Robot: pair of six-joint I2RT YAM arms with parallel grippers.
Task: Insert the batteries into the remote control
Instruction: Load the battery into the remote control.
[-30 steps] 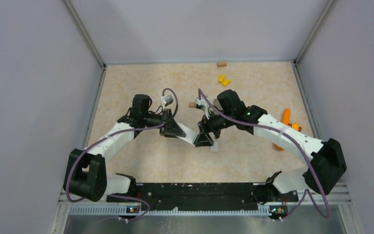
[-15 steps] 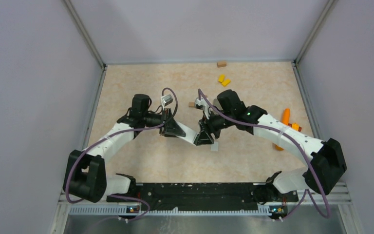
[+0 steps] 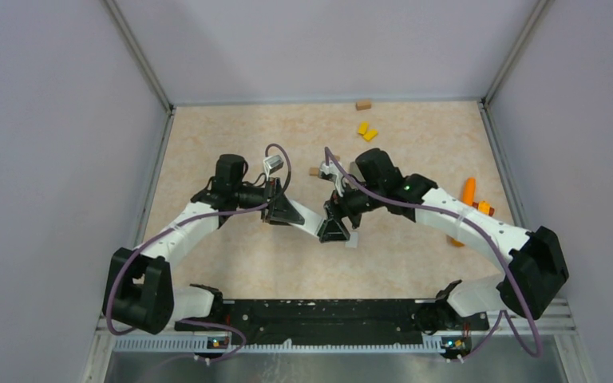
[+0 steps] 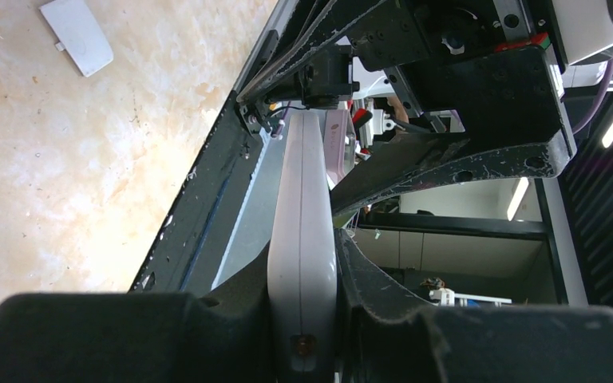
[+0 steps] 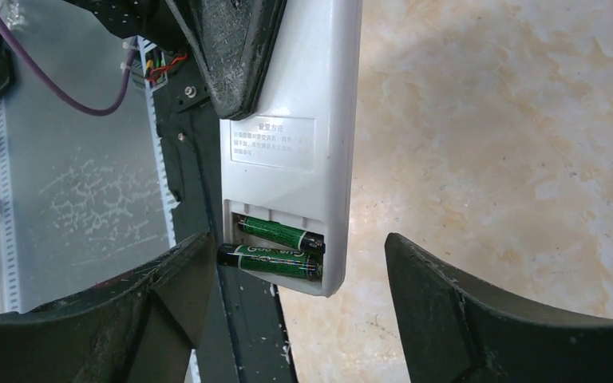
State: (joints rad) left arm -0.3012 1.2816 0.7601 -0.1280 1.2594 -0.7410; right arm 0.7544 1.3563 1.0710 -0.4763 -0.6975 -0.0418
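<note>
Beige marbled table [image 3: 231, 263], walled in pale lilac, fills the view, and the remote control [image 5: 303, 88] held up over its middle is the landmark for everything else. Left of the remote, the left gripper [image 4: 302, 319] is clamped tight on it, pinching the white case edge-on from both sides so that the open back faces the other arm. At the remote's open end sit the batteries [image 5: 281, 234], two dark green cells side by side in the compartment. The one nearest the remote's end [image 5: 270, 262] looks not fully seated, its tip poking past the compartment wall. The right gripper [image 5: 297, 263] straddles that end of the remote with its jaws spread wide, holding nothing. Just beside the remote, on its near right, the white battery cover [image 3: 352, 239] lies loose on the table. Well to the right of the remote lie some orange pieces [image 3: 468, 190].

The likely trouble is the proud cell. A press that lands off-centre could tip it out of the compartment or lever its neighbour up. A hard push could also twist the remote in the left grip, since only its thin edges are pinched.
</note>
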